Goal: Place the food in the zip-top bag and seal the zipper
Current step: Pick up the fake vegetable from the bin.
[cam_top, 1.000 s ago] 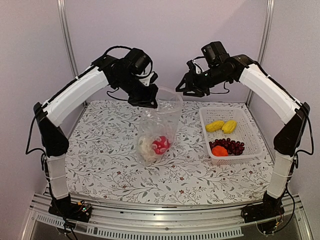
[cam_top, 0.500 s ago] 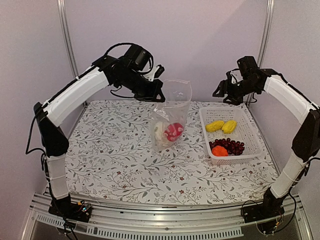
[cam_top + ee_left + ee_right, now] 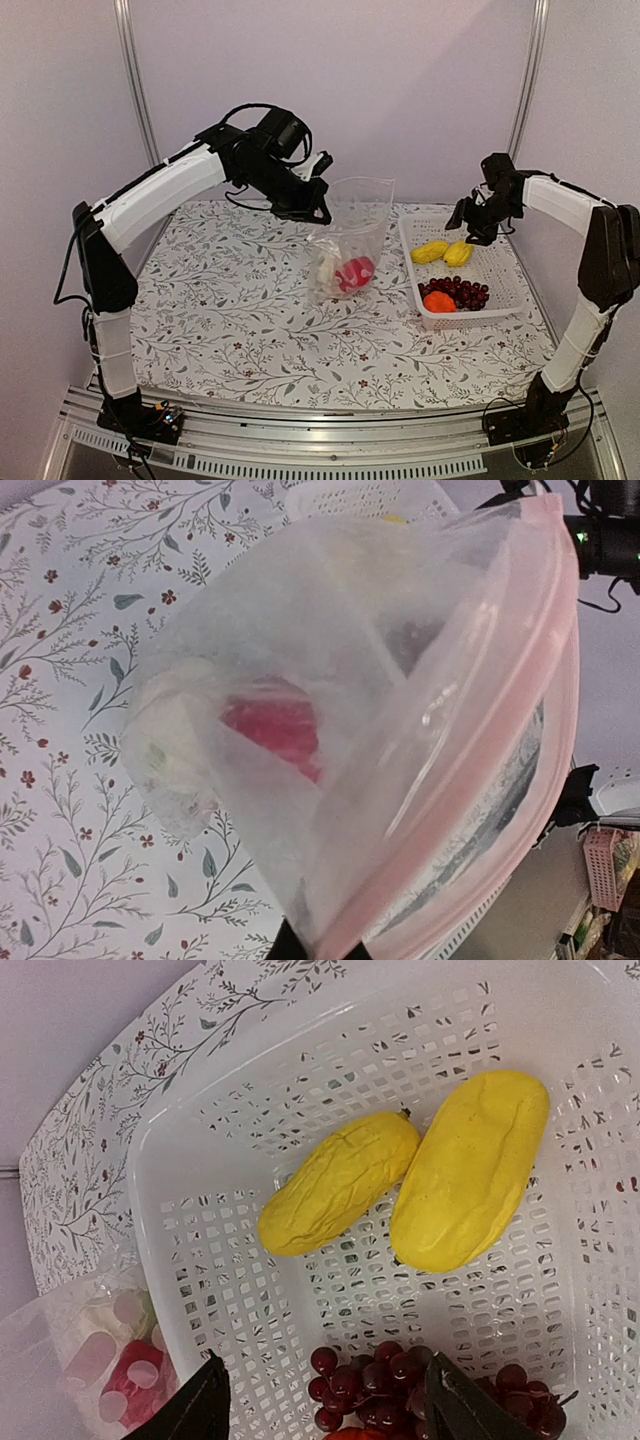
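The clear zip-top bag (image 3: 352, 232) hangs upright over the mat, its mouth open and facing up. My left gripper (image 3: 316, 207) is shut on the bag's upper left edge. In the left wrist view the bag (image 3: 330, 680) fills the frame, with its pinkish zipper (image 3: 505, 705) strip along the mouth. A red piece (image 3: 356, 273) and a cream-white piece (image 3: 326, 268) of the food lie at its bottom. My right gripper (image 3: 470, 228) hovers open and empty over the basket. Below it lie two yellow pieces (image 3: 340, 1180) (image 3: 472, 1165) and the dark red grape bunch (image 3: 400, 1375).
The white mesh basket (image 3: 500, 262) stands at the right of the floral mat (image 3: 220, 320). It also holds an orange ball (image 3: 438, 302) at its near end. Purple walls and metal posts close in the back and both sides.
The right arm swung from over the bag's mouth to above the basket, and its jaws opened wider. The left arm carried the hanging bag a little rightward.
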